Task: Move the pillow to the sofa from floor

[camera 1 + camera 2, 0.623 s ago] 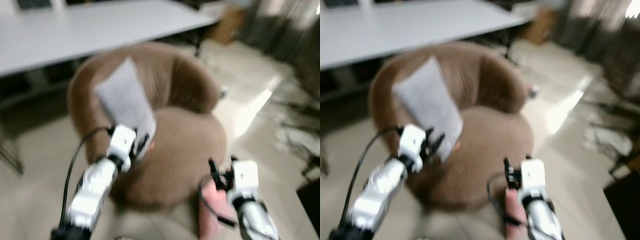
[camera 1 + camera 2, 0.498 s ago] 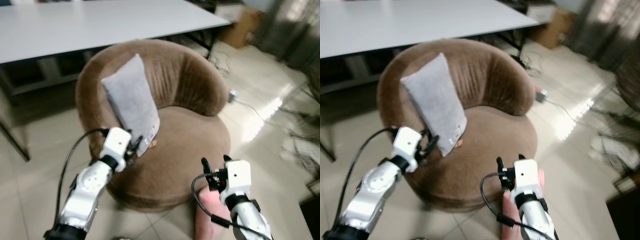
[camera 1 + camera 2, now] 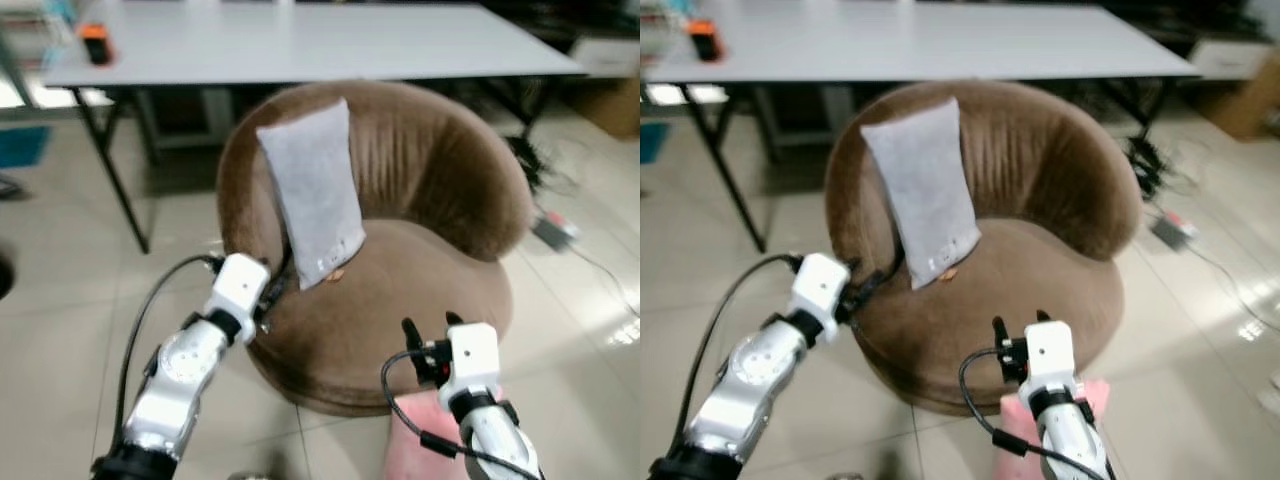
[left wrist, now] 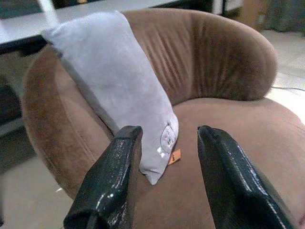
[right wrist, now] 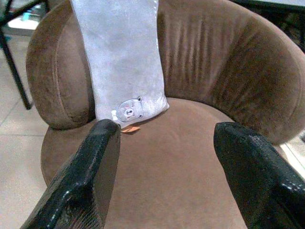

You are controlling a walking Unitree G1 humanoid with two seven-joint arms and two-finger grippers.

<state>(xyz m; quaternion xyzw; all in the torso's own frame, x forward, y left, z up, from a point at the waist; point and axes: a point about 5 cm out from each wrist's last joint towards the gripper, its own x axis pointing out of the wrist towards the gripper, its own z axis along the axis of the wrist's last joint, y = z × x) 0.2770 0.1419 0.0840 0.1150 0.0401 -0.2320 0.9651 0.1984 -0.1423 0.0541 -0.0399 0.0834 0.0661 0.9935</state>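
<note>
The grey pillow stands on end on the brown round armchair, its lower edge on the seat cushion and its upper part leaning back against the curved backrest on my left side of the chair; it is tilted, its top corner rising just above the backrest rim. It is a long, narrow, soft-looking cushion in plain pale grey fabric; near its bottom corner I can see a small printed bear face, with a few tiny marks beside it that are too small for me to read; a small orange tag sticks out from under that bottom edge onto the seat. I can read no other writing or brand anywhere.

My left gripper hangs just in front of the pillow's lower corner, at the chair's front-left edge; its two black fingers are spread apart and hold nothing, the pillow's corner showing between them but apart from them. My right gripper is low at the front of the seat, near its middle; its fingers are also wide apart and empty, with the bare brown seat between them.

Behind the chair runs a long white table on dark legs, with a small orange and black object near its far left end; the floor is pale tile; something pink lies under my right arm.
</note>
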